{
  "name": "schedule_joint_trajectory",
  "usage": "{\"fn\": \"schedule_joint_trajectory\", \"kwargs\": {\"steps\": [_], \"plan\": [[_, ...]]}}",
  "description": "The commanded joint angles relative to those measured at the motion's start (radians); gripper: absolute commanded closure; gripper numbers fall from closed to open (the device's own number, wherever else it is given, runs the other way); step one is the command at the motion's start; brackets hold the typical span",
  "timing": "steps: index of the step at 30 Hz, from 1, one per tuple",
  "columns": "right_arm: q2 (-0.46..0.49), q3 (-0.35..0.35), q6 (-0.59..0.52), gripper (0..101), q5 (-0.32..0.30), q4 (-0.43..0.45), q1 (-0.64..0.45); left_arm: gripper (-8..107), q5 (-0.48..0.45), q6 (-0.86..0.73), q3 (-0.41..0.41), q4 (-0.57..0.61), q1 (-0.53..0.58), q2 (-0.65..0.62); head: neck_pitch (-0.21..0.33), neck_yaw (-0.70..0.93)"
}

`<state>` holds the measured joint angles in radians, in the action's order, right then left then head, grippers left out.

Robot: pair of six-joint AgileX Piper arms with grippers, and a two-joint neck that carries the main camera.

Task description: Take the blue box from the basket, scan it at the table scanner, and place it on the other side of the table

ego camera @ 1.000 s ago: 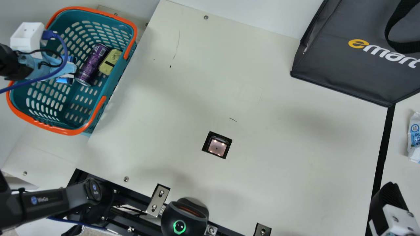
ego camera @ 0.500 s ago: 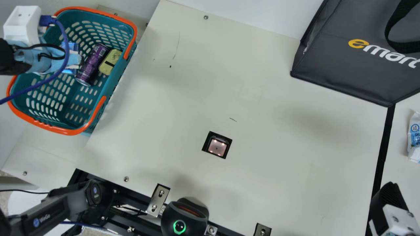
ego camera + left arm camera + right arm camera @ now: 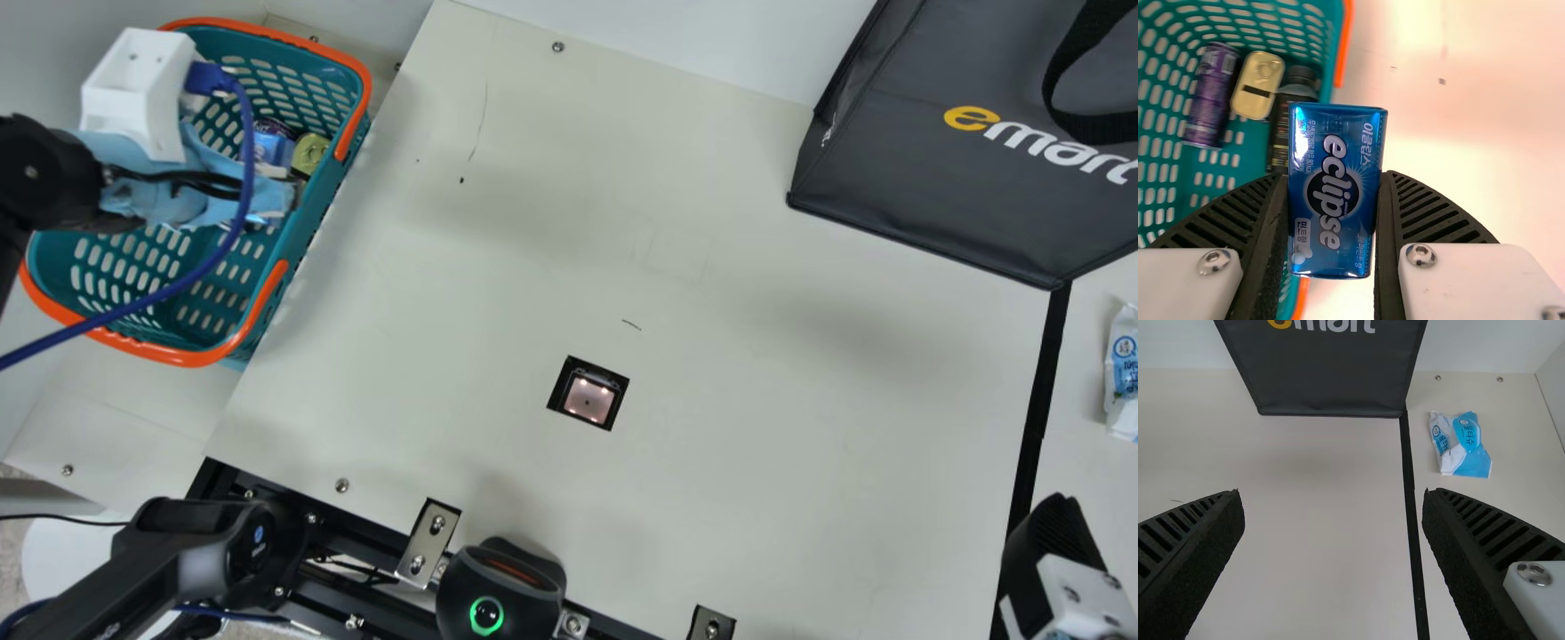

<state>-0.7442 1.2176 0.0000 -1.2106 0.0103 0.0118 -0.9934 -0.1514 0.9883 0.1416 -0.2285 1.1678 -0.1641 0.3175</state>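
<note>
In the main view my left gripper is above the right part of the teal basket, with the blue box at its fingers, partly covered by the arm. The left wrist view has the left gripper shut on the blue box, which is held between both ribbed fingers over the basket's edge. The table scanner is a small lit window in the table. At the main view's lower right edge is my right gripper; the right wrist view has this gripper open with nothing between its fingers.
A purple can, a pale yellow tin and a dark bottle lie in the basket. A black bag stands at the table's back right. Beyond the black strip lies a blue-and-white packet.
My left gripper has moved rightward across the basket with the blue box, now over the yellow tin's side. The right gripper has kept still.
</note>
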Motion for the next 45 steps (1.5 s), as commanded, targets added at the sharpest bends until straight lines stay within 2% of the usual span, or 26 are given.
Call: {"fn": "schedule_joint_trajectory", "kwargs": {"steps": [1, 12, 23, 33, 45], "plan": [[0.000, 0.000, 0.000, 6, 0.000, 0.000, 0.000, 107, -0.002, 0.060, -0.008, -0.017, 0.093, -0.010, 0.026, 0.004], [0.000, 0.000, 0.000, 6, 0.000, 0.000, 0.000, 107, -0.002, 0.339, -0.048, -0.121, 0.423, -0.027, 0.026, 0.004], [0.000, 0.000, 0.000, 6, 0.000, 0.000, 0.000, 107, 0.031, 0.615, -0.054, -0.200, 0.717, 0.044, 0.026, 0.004], [0.000, 0.000, 0.000, 6, -0.001, 0.000, 0.000, 107, 0.065, 0.821, -0.040, -0.240, 0.906, 0.134, 0.026, 0.004], [0.000, 0.000, 0.000, 6, -0.001, 0.000, 0.000, 107, 0.122, 1.014, -0.044, -0.277, 1.065, 0.248, 0.026, 0.004]]}}
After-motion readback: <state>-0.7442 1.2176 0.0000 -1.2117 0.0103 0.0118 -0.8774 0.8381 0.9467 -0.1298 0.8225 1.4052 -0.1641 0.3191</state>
